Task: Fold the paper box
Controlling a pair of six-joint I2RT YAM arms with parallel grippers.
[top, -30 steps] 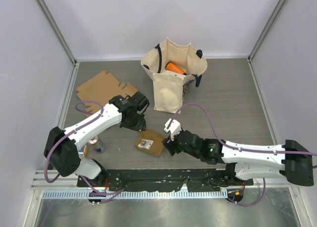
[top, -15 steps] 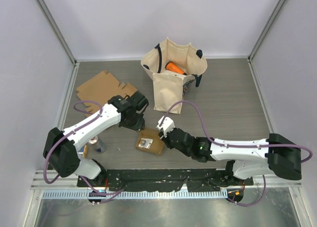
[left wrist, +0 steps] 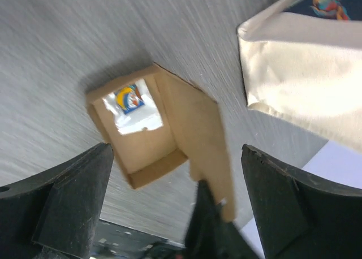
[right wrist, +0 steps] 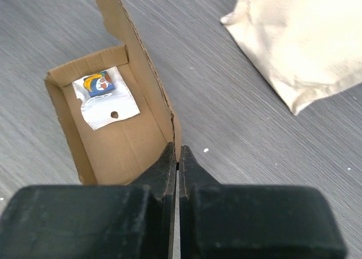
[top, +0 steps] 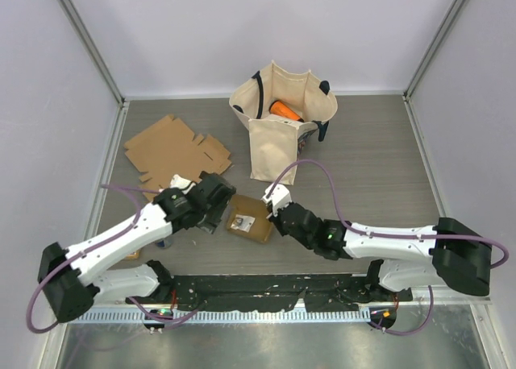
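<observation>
Small brown cardboard box [top: 248,224] sits mid-tabletop [top: 379,167], in front of the cream canvas tote bag [top: 282,135], between the two arms. Tray looks formed: walls up, top open, a white sachet with blue-yellow print [right wrist: 104,98] lying on its floor.

Right gripper [right wrist: 176,157]: jaws pressed together on the near edge of the tall cardboard flap [right wrist: 127,38] that rises off one side wall. Left gripper [left wrist: 178,182]: jaws wide apart, hovering over the box, touching nothing. A flat brown cardboard blank [top: 173,147] lies far-left, unused.

My read: the step in hand is closing the lid flap, late in the fold. Next move likely needs the right arm to swing the flap over the opening while the left braces the opposite wall so the light box doesn't slide. Then tuck the flap edge in without crushing it.
</observation>
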